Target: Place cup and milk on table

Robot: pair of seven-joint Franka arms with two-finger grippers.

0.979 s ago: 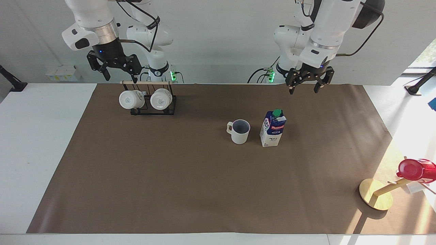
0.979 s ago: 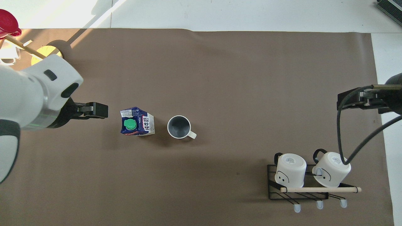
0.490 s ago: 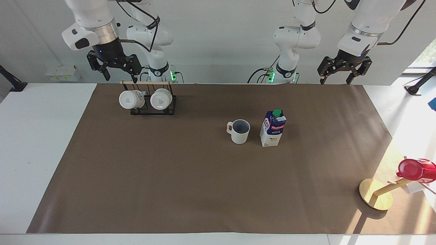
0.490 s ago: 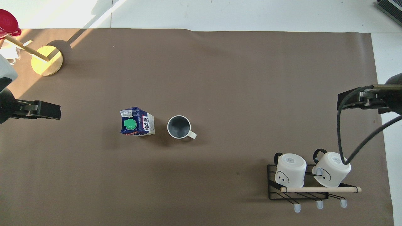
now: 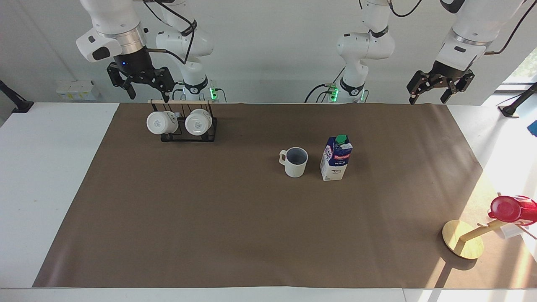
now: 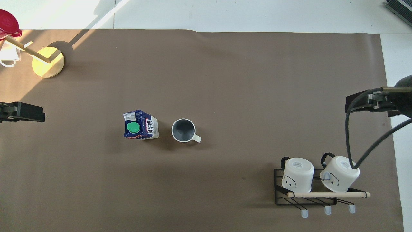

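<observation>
In the overhead view, the left gripper (image 6: 22,111) is cut off by the picture's edge; only its dark tip shows. The right gripper (image 6: 370,102) is likewise truncated at the edge. The red cup (image 6: 8,20) on its wooden stand (image 6: 47,62) is partly cropped. The finest printing on the milk (image 5: 336,158) is too small to read.

The cup (image 5: 294,162), an off-white ribbed mug with a grey-blue inside, stands upright and empty on the brown mat of the desk (image 5: 58,167), its small loop handle pointing toward the right arm's end. Just beside it (not touching) stands the milk (image 5: 335,158), a taller blue-and-white carton, green cap on, upright.
</observation>
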